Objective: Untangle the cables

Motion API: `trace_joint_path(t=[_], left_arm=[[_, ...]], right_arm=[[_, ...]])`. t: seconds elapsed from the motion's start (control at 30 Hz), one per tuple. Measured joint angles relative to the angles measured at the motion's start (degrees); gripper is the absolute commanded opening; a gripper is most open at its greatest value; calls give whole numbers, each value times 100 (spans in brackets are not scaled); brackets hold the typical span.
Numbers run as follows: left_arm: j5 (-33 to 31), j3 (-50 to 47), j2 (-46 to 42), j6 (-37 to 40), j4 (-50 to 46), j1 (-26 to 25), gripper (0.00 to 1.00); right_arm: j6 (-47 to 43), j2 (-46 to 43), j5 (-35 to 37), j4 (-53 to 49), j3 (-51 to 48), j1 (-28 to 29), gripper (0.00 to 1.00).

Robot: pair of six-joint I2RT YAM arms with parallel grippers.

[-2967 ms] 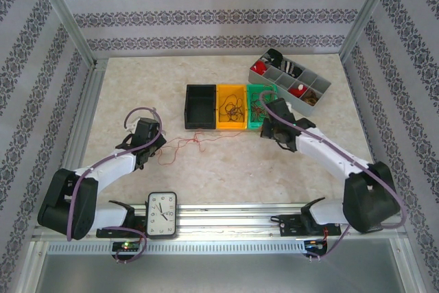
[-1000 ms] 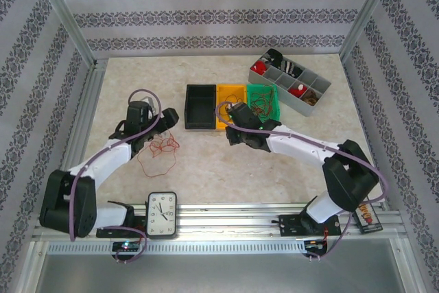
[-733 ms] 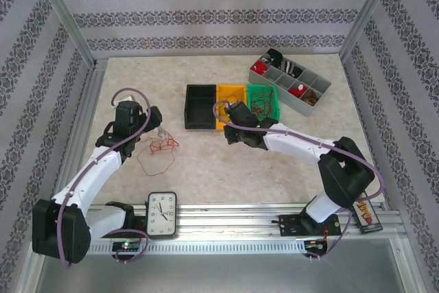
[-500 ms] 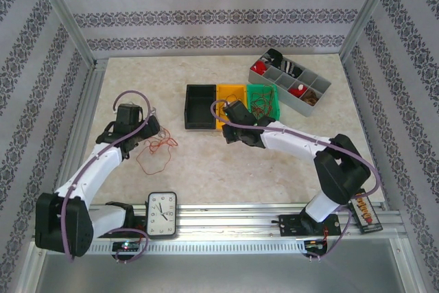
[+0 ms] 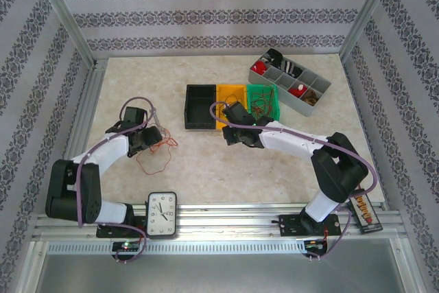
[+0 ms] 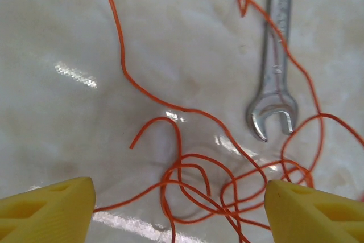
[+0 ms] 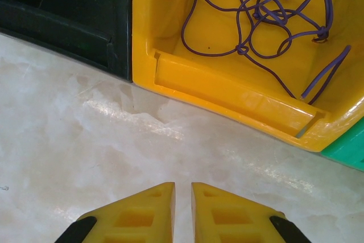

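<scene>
Your work space is closed in by walls (image 5: 206, 15) with grey flowered stripes, with metal frame posts (image 5: 65, 18) at the corners. The desk (image 5: 206, 169) is a pale, marble-like surface, and it is shiny under the wrist cameras.

On the left side of the desk, your left claw (image 5: 149, 139) hangs low over the red cable (image 5: 156, 156). In the left wrist view its yellow fingers (image 6: 48, 209) are spread wide, and between them the red cable (image 6: 187, 174) lies in loose loops flat on the desk (image 6: 85, 38), not pinched. A small silver wrench (image 6: 276, 83) lies just beyond the loops, and one strand crosses over its handle.

At the near edge, a white clock (image 5: 162, 215) stands by the metal rail (image 5: 226, 214).

In the middle, three bins stand side by side, touching: a black bin (image 5: 200, 106), a yellow bin (image 5: 231, 88) and a green bin (image 5: 263, 94). Your right claw (image 5: 232, 128) is just in front of the yellow bin. Its fingers (image 7: 148, 214) are pressed nearly together, with nothing between them, above the bare desk (image 7: 85, 135). A purple cable (image 7: 273, 9) lies knotted inside the yellow bin (image 7: 227, 92). Thin cables (image 5: 260, 106) lie also in the green bin.

At the far right a grey compartment tray (image 5: 289, 81) lies at an angle.
</scene>
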Motion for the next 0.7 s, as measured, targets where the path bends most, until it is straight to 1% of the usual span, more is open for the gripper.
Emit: trace_joint_path(t=[0.17, 0.33, 0.6, 0.7], left_arm=[[0, 146, 358, -278, 94, 125, 70], [-20, 450, 898, -446, 175, 175, 65], [-271, 835, 1276, -581, -304, 179, 53], [-385, 1080, 1486, -590, -636, 179, 39]], right_arm=[[-15, 0, 0, -13, 0, 0, 18], [-15, 2, 0, -20, 0, 0, 18], [-13, 2, 13, -26, 0, 0, 17], [-13, 2, 26, -24, 0, -7, 17]])
